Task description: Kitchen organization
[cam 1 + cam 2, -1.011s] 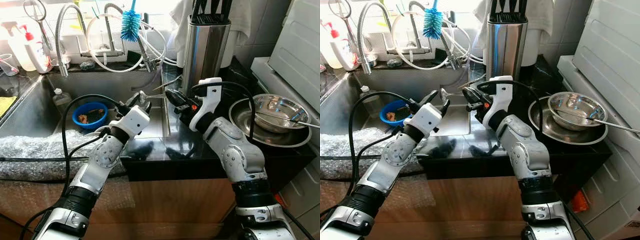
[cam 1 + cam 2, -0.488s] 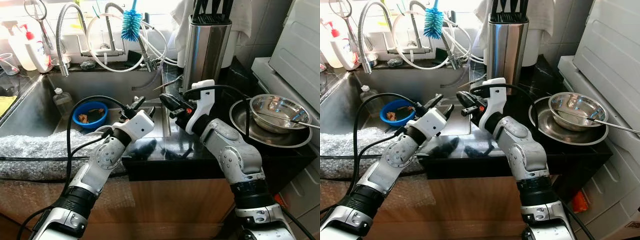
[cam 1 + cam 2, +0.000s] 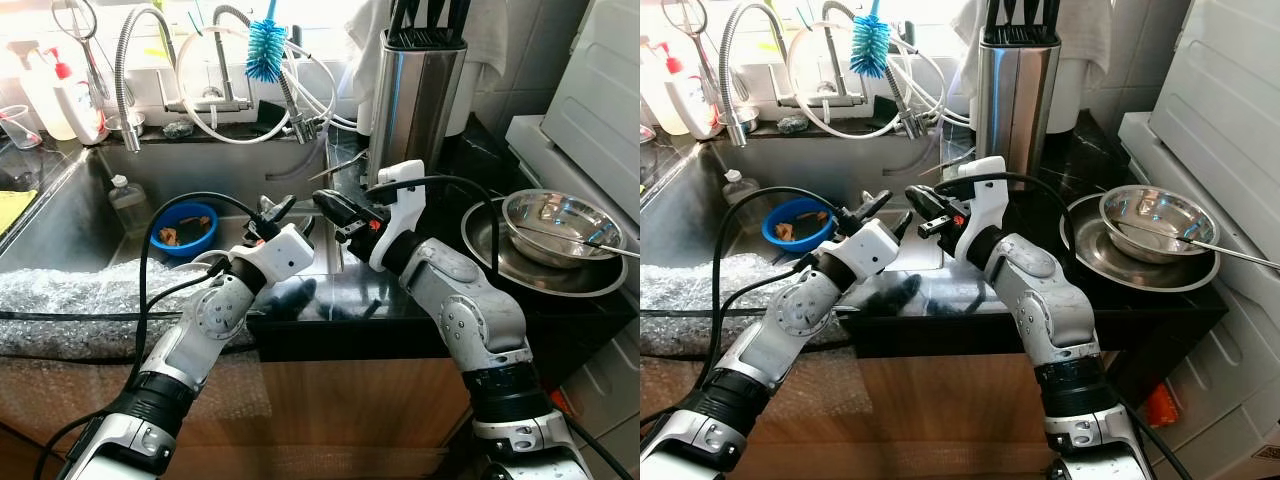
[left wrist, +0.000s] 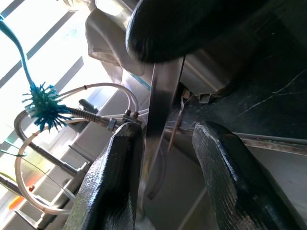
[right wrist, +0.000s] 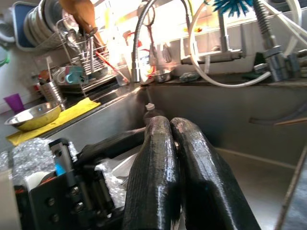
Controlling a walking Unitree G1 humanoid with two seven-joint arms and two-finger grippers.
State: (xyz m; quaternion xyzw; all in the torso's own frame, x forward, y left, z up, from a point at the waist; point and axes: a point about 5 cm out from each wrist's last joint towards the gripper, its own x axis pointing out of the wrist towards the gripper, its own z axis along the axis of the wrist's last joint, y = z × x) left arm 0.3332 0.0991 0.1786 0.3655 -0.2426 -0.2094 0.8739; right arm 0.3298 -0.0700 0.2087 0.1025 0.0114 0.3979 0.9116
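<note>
In the left eye view, the left claw [image 3: 280,210] and the right claw [image 3: 326,201] are held up just beside each other, over the right side of the sink [image 3: 70,215] where it meets the black worktop [image 3: 400,300]. A tall steel knife block [image 3: 415,95] stands close behind them, and a blue bowl [image 3: 182,225] sits down in the sink to the left. The right eye view shows the same thing: the two claw tips are very near each other, and shiny steel bowls [image 3: 1155,225] are stacked on the worktop at the far right. In the left wrist view, a thin flat steel strip [image 4: 160,120] runs between the left claw's two fingers [image 4: 115,182], which are spread wide apart, so this claw is open. A dark rounded shape covers the strip's top end; I think it is the right claw pinching it, but I cannot be sure. In the right wrist view, the right claw's fingers [image 5: 158,167] are pressed tight together. The strip looks stiff, light, smooth and slippery, maybe with a sharp edge, so it should be squeezed on its flat sides near the middle.
</note>
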